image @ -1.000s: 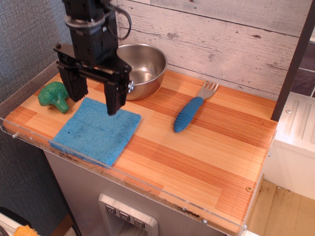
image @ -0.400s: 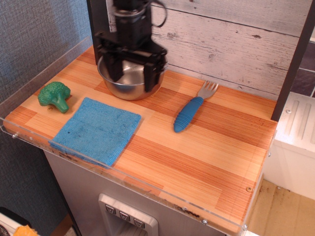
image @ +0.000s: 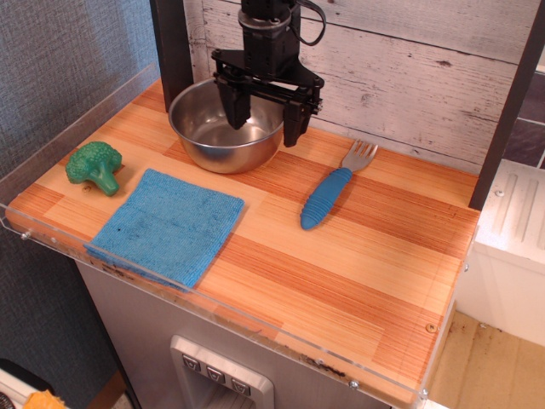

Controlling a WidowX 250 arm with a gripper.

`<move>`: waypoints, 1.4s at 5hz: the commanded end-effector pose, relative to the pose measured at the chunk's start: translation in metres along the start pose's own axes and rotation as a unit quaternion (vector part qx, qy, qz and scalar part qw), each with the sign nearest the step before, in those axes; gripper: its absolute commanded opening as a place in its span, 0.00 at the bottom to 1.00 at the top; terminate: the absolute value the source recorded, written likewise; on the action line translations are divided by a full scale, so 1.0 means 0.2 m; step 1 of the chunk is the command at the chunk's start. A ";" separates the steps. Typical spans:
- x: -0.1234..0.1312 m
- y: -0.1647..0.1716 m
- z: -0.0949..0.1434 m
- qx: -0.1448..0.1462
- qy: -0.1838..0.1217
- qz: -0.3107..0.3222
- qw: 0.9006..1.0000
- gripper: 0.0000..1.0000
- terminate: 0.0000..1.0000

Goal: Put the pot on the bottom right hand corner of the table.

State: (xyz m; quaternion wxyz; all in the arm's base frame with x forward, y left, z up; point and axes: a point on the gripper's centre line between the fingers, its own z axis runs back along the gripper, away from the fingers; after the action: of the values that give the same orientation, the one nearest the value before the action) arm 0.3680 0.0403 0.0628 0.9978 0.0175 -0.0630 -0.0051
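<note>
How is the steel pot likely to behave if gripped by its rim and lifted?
The pot looks thin-walled and empty, so probably light. Its polished steel may slip between the open end effector fingers. Held at one rim point, the wide round bowl would likely tilt.

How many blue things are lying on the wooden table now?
2. The square blue cloth lies near the front left of the striped wooden table. The blue-handled fork lies at the middle, right of the shiny steel pot. None seems hidden.
</note>
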 end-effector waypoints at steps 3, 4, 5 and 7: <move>0.05 0.06 -0.06 -0.026 -0.024 0.010 0.999 0.00 0.00; 0.04 0.06 -0.06 -0.026 -0.021 0.009 0.999 0.00 0.00; 0.03 0.06 -0.07 -0.021 -0.018 0.006 1.000 0.00 0.00; 0.02 0.05 -0.06 -0.015 -0.016 -0.001 1.000 0.00 0.00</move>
State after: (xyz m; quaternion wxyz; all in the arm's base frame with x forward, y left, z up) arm 0.3720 0.0523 0.0382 0.9980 0.0005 -0.0628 -0.0065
